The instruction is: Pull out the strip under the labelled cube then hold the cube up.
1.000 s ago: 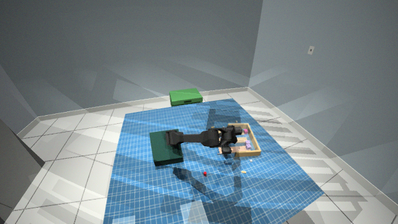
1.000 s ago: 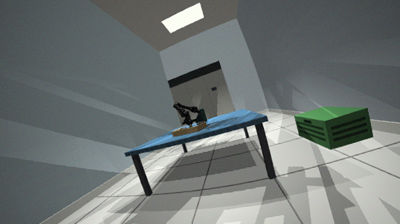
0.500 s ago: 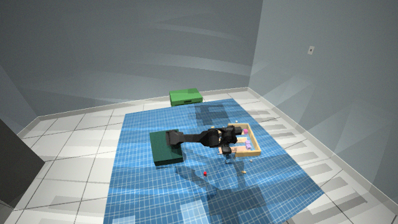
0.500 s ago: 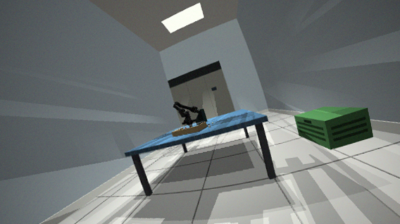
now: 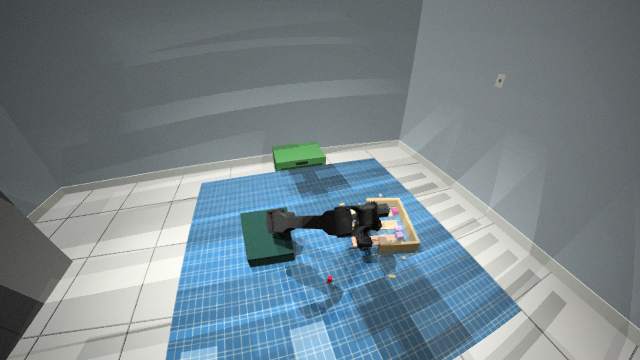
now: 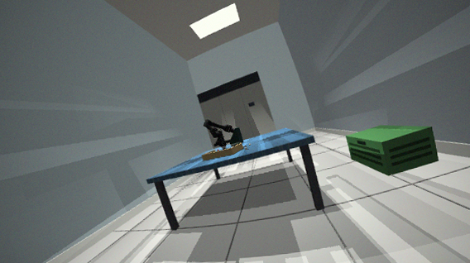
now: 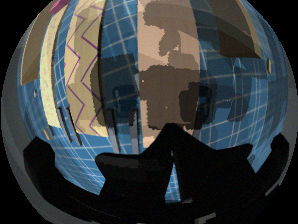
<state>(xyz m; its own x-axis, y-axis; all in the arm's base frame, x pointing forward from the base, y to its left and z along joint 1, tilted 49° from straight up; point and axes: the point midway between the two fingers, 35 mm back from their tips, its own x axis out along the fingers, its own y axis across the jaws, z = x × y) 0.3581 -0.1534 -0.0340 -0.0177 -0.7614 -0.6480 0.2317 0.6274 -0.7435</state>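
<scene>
My gripper [image 7: 169, 127] [image 5: 364, 244] is shut and empty, its fingertips over the near end of the plain peach strip [image 7: 169, 42] [image 5: 387, 240]. A strip with a purple zigzag [image 7: 90, 50] lies to the left in the wrist view, and a pale yellow strip [image 7: 49, 95] lies further left. Two lilac cubes [image 5: 398, 230] [image 5: 399, 236] are close together inside the wooden frame [image 5: 411, 230], toward its far side. A pink cube [image 5: 394, 211] [image 7: 60, 4] is near another corner. No label is readable on any cube, and the arm hides part of the strips.
The wooden frame's walls stand around the cubes and the outer strip ends. A small red object [image 5: 329, 279], a tan piece [image 5: 391, 276] and a whitish bit [image 5: 404, 258] lie on the blue table [image 5: 225, 310]. The arm's dark green base block [image 5: 265, 245] stands behind the arm.
</scene>
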